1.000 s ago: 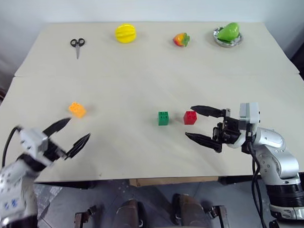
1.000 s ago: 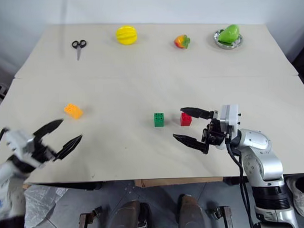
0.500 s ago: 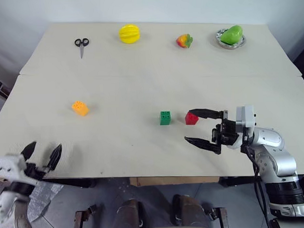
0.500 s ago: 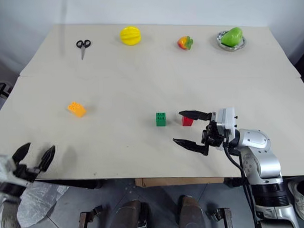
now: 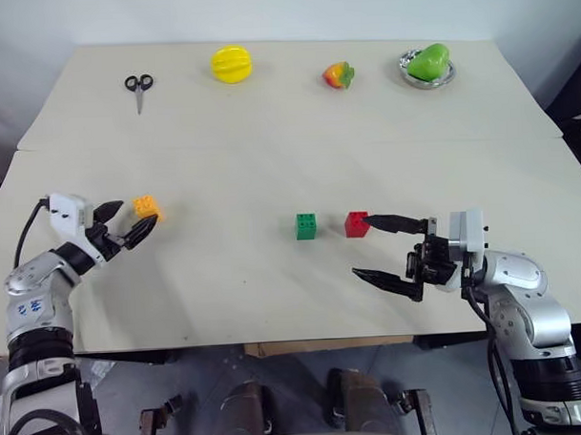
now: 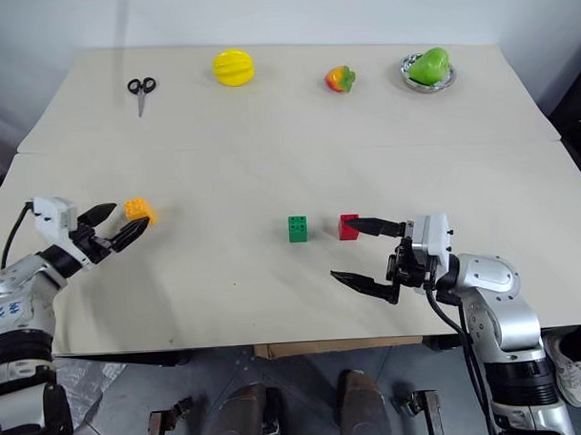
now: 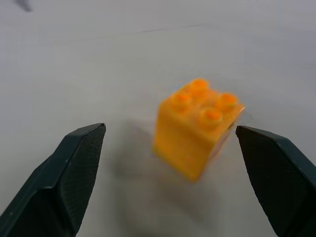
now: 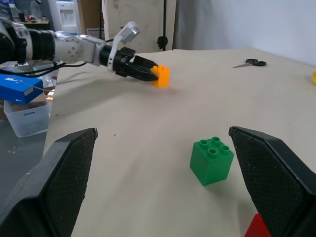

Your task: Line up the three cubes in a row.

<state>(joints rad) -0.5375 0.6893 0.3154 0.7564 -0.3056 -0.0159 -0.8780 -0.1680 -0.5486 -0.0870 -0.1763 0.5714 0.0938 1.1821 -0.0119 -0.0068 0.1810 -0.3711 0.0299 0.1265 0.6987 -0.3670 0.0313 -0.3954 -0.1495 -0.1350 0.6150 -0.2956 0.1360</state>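
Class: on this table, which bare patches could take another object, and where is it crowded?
Free: the wide stretch between the orange cube and the green cube, and the middle band between the cubes and the far row from scissors to bowl. Crowded: around the red cube, by the right gripper.

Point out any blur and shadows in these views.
Left wrist view: the orange cube is smeared with soft edges, a faint shadow beside it. Right wrist view: the green cube is crisp. Eye views: even light, soft shadow under the right gripper.
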